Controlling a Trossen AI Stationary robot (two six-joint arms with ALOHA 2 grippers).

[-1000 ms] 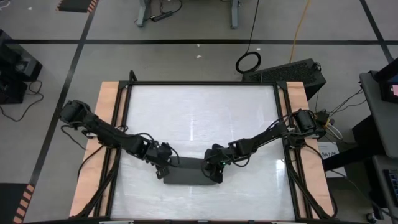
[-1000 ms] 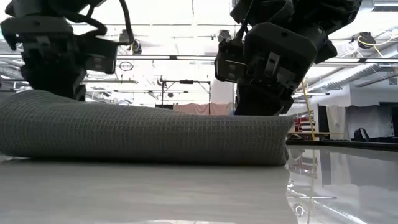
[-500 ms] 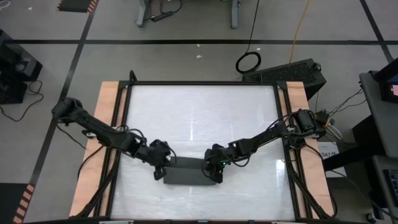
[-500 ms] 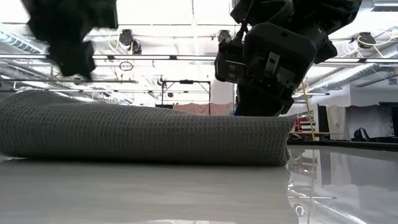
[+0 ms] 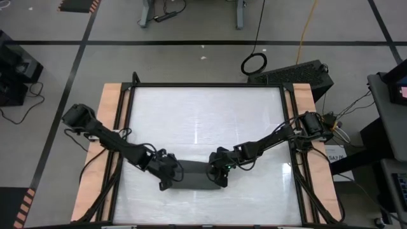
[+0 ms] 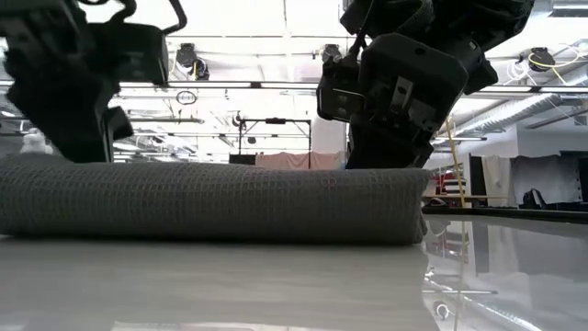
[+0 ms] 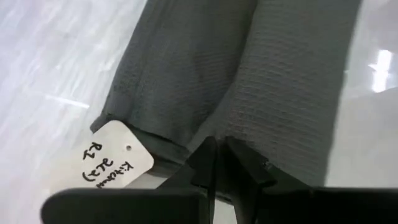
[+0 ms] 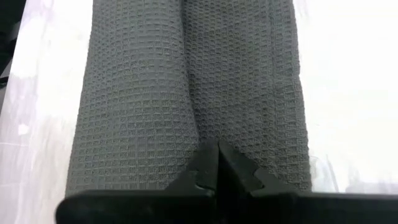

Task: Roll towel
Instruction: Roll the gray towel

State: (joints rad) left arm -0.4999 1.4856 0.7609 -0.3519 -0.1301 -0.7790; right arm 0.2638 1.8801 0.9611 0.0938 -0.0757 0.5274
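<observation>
Towel (image 5: 194, 177) lay as a short, thick grey bundle near the six o'clock edge of the white bench (image 5: 210, 114), folded or rolled into two fat ridges with a crease between them. A white tag (image 7: 115, 163) with handwriting stuck out from its left end.

Left claw (image 5: 166, 178) had just shifted. A second before, it stood at the bundle's ten o'clock corner; half a second before, it had lifted and swung off a little; now it was back down at the left end, further toward six o'clock than at first. In the low view that end of the towel looked flatter than before, its hump pressed down. The left claw's fingers (image 7: 205, 165) were nearly closed, tips almost meeting over the crease; whether they pinched any cloth could not be told.

Right claw (image 5: 220, 173) had not moved at all. It sat at the bundle's right end, fingers (image 8: 211, 163) fully closed and tips resting at the crease, with no cloth clearly between them.

Judging from this, the roll seemed mostly formed, and the left arm appeared to be re-seating itself to press or tuck the left end while the right arm pinned the other.
</observation>
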